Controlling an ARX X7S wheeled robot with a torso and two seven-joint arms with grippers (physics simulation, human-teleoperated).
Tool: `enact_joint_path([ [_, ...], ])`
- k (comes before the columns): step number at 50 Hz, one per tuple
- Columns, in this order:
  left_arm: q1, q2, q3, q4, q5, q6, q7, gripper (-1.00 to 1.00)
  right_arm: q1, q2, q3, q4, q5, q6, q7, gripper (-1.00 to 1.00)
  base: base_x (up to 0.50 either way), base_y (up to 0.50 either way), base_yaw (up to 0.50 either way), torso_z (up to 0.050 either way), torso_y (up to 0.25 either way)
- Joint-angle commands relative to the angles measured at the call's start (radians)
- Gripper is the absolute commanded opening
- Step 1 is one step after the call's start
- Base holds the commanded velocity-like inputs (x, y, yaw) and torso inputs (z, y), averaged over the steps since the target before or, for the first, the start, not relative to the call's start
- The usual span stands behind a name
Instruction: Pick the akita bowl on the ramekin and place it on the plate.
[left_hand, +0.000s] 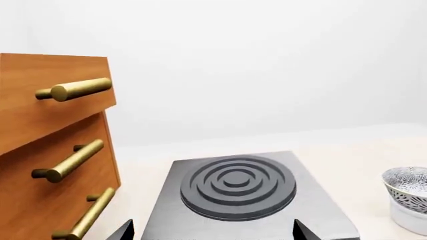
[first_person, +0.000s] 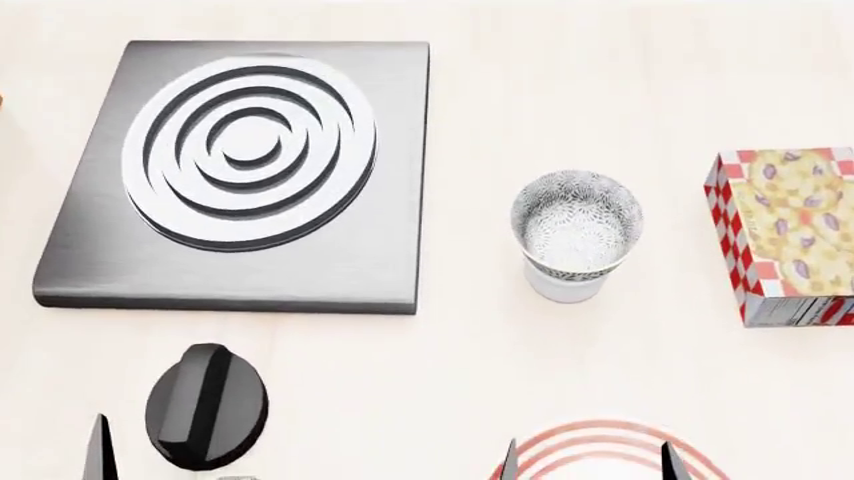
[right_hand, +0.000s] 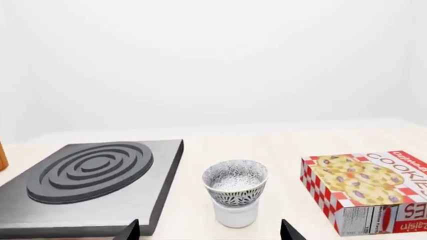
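The akita bowl (first_person: 577, 215), grey-black speckled with a pale inside, sits upright on the white ramekin (first_person: 567, 283) at the table's middle right. The right wrist view shows the bowl (right_hand: 235, 181) on the ramekin (right_hand: 235, 214) just ahead of my right gripper (right_hand: 210, 232), which is open and empty. In the head view that gripper (first_person: 591, 462) hovers over the red-ringed plate (first_person: 607, 432), which is cut off at the near edge. My left gripper (left_hand: 213, 232) is open and empty, facing the burner, with the bowl (left_hand: 408, 187) off to its side.
A grey stove slab with a ringed burner (first_person: 240, 170) lies far left, with a black knob (first_person: 207, 405) in front of it. A red-checked cookie box (first_person: 787, 235) stands right of the bowl. A wooden drawer cabinet with brass handles (left_hand: 47, 150) is beside the stove.
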Motion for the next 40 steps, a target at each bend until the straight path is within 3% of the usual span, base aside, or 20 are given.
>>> enact_joint_path([
  [1, -0.012, 0.001, 0.002, 0.006, -0.014, -0.036, -0.011, 1.00, 0.002, 0.007, -0.006, 0.003, 0.001, 0.002, 0.008, 1.00, 0.00, 0.00, 0.00, 0.000, 0.000],
  [6, -0.029, 0.005, 0.015, 0.013, 0.018, -0.100, -0.025, 1.00, 0.002, 0.010, -0.008, 0.002, 0.003, 0.001, 0.012, 1.00, 0.00, 0.00, 0.00, 0.000, 0.000],
  [14, -0.024, -0.003, 0.008, -0.009, -0.009, -0.063, -0.023, 1.00, 0.004, 0.014, -0.007, -0.006, -0.026, 0.021, 0.038, 1.00, 0.00, 0.00, 0.00, 0.000, 0.000],
  [15, -0.030, 0.001, 0.011, -0.025, -0.006, -0.072, -0.027, 1.00, 0.154, 0.164, 0.143, -0.156, 0.124, 0.171, 0.134, 1.00, 0.00, 0.00, 0.00, 0.000, 0.000],
  [16, -0.032, 0.001, 0.009, -0.025, -0.008, -0.075, -0.028, 1.00, 0.304, 0.187, 0.293, -0.212, 0.274, 0.321, -0.016, 1.00, 0.00, 0.00, 0.00, 0.000, 0.000],
  [17, -0.032, 0.000, 0.008, -0.025, -0.011, -0.075, -0.028, 1.00, 0.454, 0.188, 0.349, -0.246, 0.424, 0.471, -0.166, 1.00, 0.00, 0.00, 0.00, 0.000, 0.000],
  [20, -0.032, -0.002, 0.009, -0.024, -0.012, -0.076, -0.030, 1.00, 0.904, 0.224, 0.307, -0.208, 0.450, 0.921, -0.196, 1.00, 0.00, 0.00, 0.00, 0.000, 0.000],
  [22, -0.033, -0.003, 0.009, -0.024, -0.013, -0.076, -0.032, 1.00, 0.963, 0.247, 0.279, -0.171, 0.449, 1.182, -0.210, 1.00, 0.00, 0.00, 0.00, 0.000, 0.000],
  [31, -0.037, -0.007, 0.013, -0.028, -0.016, -0.077, -0.036, 1.00, 1.086, 0.307, 0.177, -0.056, 0.416, 1.179, -0.247, 1.00, 0.00, 0.00, 0.00, 0.000, 0.000],
  [40, -0.038, -0.012, 0.017, -0.029, -0.019, -0.075, -0.042, 1.00, 1.192, 0.408, -0.063, 0.105, 0.351, 1.148, -0.369, 1.00, 0.00, 0.00, 0.00, 0.000, 0.000],
])
